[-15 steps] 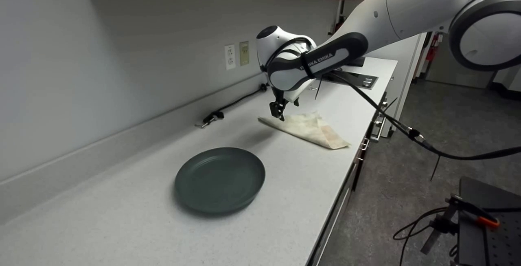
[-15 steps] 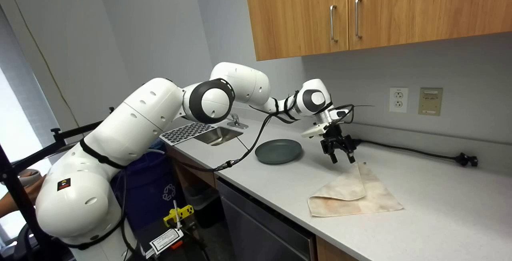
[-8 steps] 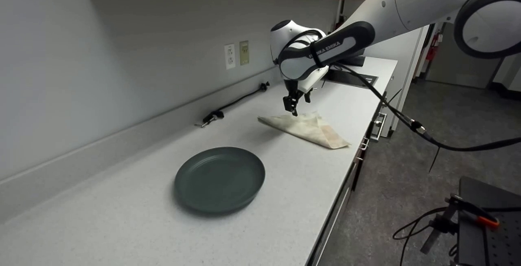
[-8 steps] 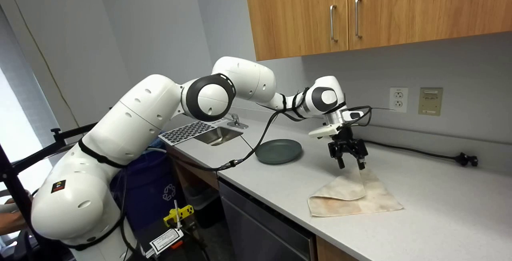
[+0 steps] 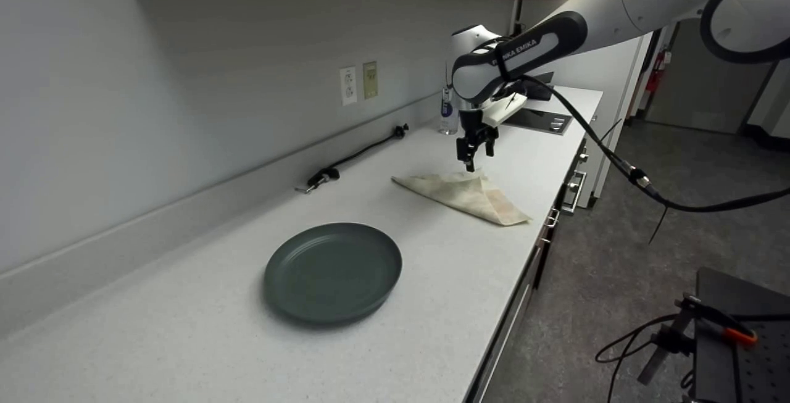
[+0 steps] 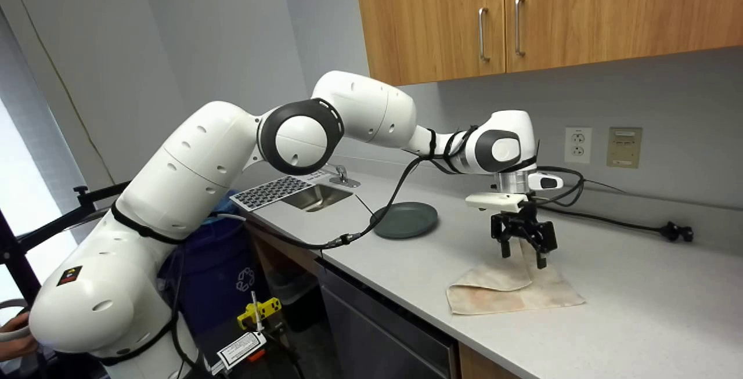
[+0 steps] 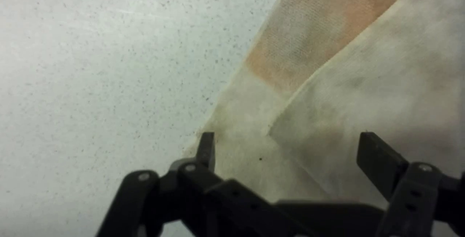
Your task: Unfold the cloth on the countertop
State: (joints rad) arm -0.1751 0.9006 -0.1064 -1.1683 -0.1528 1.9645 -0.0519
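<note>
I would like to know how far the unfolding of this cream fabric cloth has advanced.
Done: part of the cloth lies as one flat layer, and the black gripper is positioned over it. In hand: nothing gripped; in the wrist view, the corner of the folded-over cream flap appears between open jaws. Left: probably pinching this flap and turning it back, since it covers the layer below.

Arm link [image 5: 546, 40], above gripper [image 5: 480, 158]: lettering [image 5: 518, 49] "…NKA EMIKA", start obscured. Blue bin [image 6: 212, 286], below gripper level: recycling symbol [image 6: 245, 280].

Kitchen area: sink [image 6: 317, 198] with faucet [image 6: 342, 179], wooden wall cabinets [image 6: 432, 25], countertop [image 6: 650, 292], blue recycling bin [image 6: 213, 280].
</note>
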